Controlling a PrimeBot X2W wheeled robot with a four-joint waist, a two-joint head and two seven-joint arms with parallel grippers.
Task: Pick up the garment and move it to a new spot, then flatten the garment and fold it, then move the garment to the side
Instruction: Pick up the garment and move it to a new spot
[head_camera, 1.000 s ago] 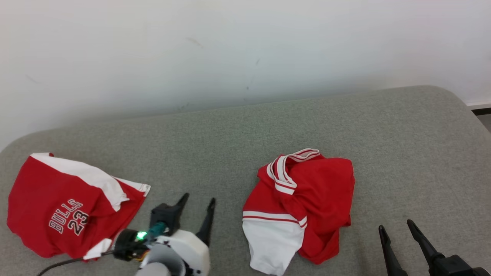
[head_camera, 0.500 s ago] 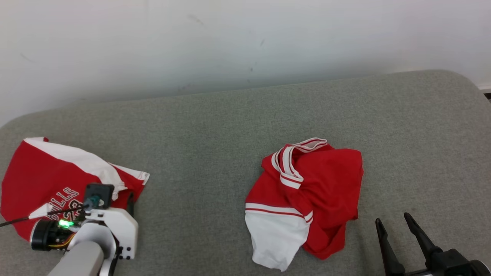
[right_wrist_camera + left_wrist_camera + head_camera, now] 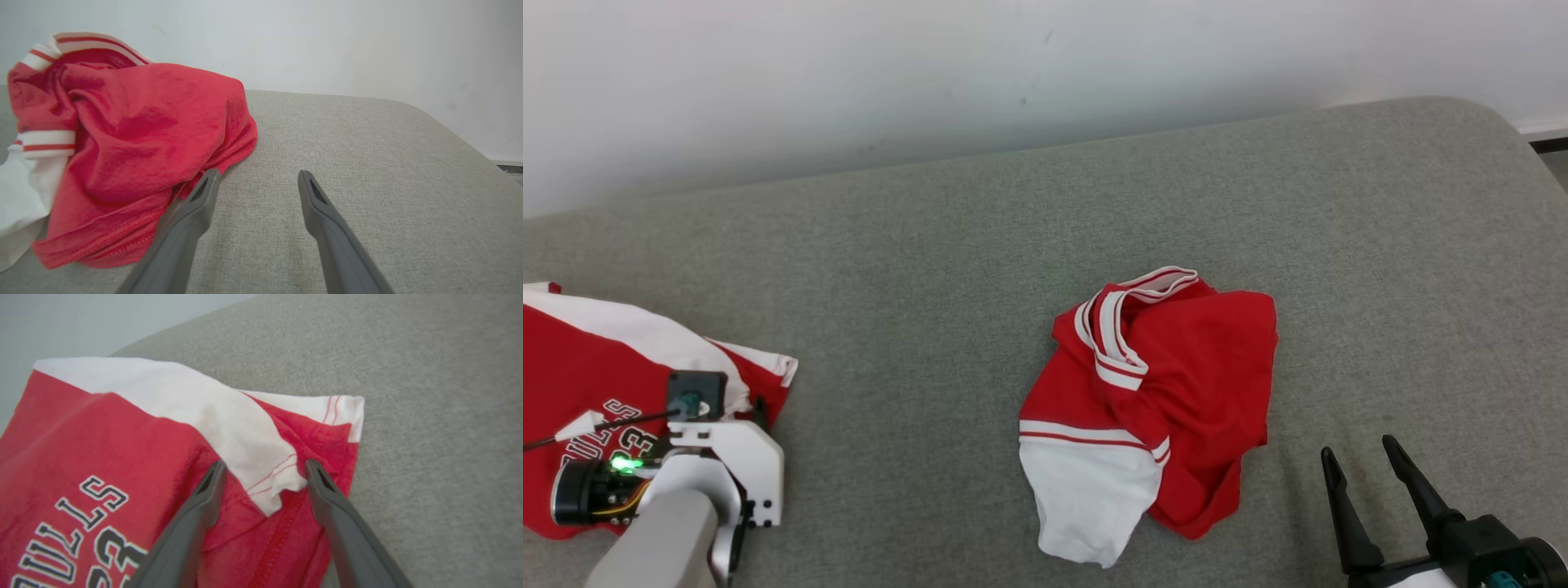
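Observation:
A red and white garment (image 3: 572,367) printed "BULLS 23" lies at the left edge of the grey cushion (image 3: 931,269). My left arm's white wrist (image 3: 719,474) hangs over the garment's right corner, pointing down. In the left wrist view the left gripper (image 3: 263,469) is open, its fingers astride a white flap (image 3: 245,441) of that garment (image 3: 102,437); whether the tips touch the cloth is unclear. A second red and white garment (image 3: 1176,384) lies crumpled mid-cushion. My right gripper (image 3: 1358,449) stands open at the lower right, just right of that heap (image 3: 135,134), nothing between its fingers (image 3: 258,175).
A pale wall (image 3: 931,73) runs along the cushion's far edge. The cushion's rounded right corner (image 3: 1494,131) drops to a dark floor strip (image 3: 1550,143). Bare grey fabric lies between the two garments and right of the heap (image 3: 367,163).
My left arm swung left from the gap between the garments to over the "BULLS 23" garment and tipped its fingers downward. The head camera shifted. The right gripper kept its place.

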